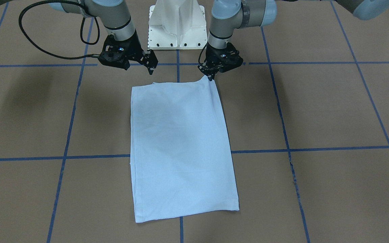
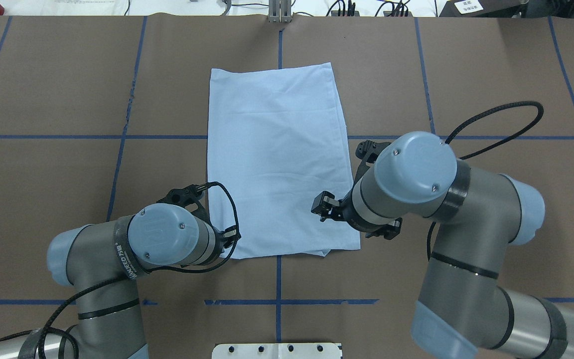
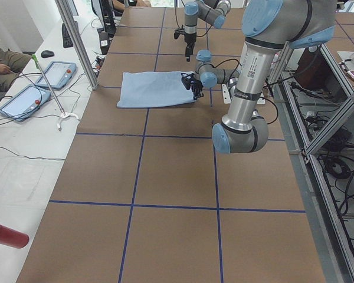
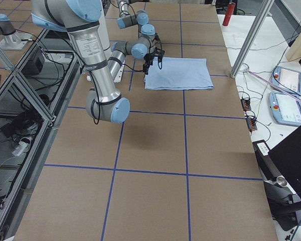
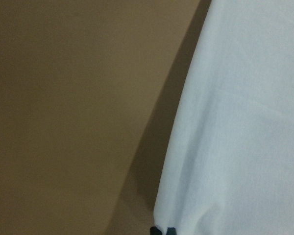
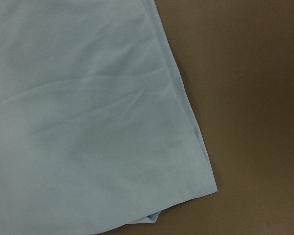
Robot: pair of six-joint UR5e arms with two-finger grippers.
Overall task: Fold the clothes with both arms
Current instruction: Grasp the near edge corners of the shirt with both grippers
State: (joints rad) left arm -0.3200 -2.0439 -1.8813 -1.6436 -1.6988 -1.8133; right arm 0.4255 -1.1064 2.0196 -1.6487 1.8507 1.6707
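The light blue shirt [image 1: 181,145] lies folded into a long rectangle in the middle of the table [image 1: 316,111], also seen from overhead [image 2: 277,159]. My left gripper [image 1: 210,77] is shut on the shirt's near corner on my left side and pulls it up into a small peak. In the left wrist view its fingertips [image 5: 162,230] pinch the cloth [image 5: 235,122] at the bottom edge. My right gripper [image 1: 152,64] hangs open just above the other near corner [image 2: 323,207], touching nothing. The right wrist view shows that flat corner [image 6: 88,122], with no fingers in frame.
The white pedestal base [image 1: 177,27] stands just behind the shirt's near edge. Blue tape lines [image 1: 316,148] divide the brown table. Off the table's far side lie tablets [image 3: 59,73], cables and a red cylinder [image 3: 6,234].
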